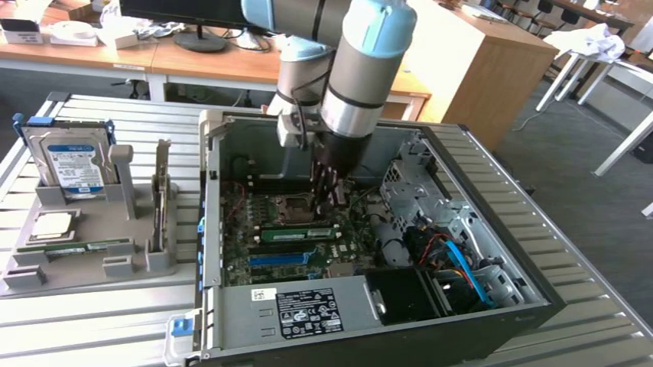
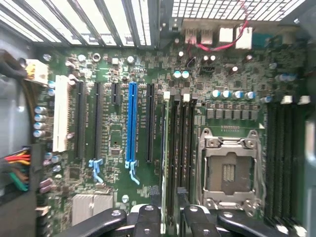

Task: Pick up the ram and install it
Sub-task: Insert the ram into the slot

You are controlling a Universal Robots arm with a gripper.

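Note:
The ram [image 1: 299,232] is a slim green stick standing on edge in a slot of the motherboard [image 1: 268,269], between the CPU socket [image 1: 290,206] and the blue slot [image 1: 281,258]. My gripper [image 1: 332,205] reaches down into the open case over the ram's end toward the exterior view's right. In the wrist view the ram [image 2: 164,148] is a thin edge-on strip beside the dark memory slots [image 2: 183,148]. It runs in between my fingers [image 2: 148,217], which stand a little apart on either side of it. The gripper [image 2: 169,217] is open, with a gap wider than the stick.
The case wall [image 1: 306,310] and drive cage with blue cables [image 1: 459,264] hem in the arm. On the exterior view's left, a grey tray [image 1: 72,271] holds a hard drive [image 1: 72,164], an upright expansion card [image 1: 160,199], a CPU [image 1: 53,223] and another green stick [image 1: 76,247].

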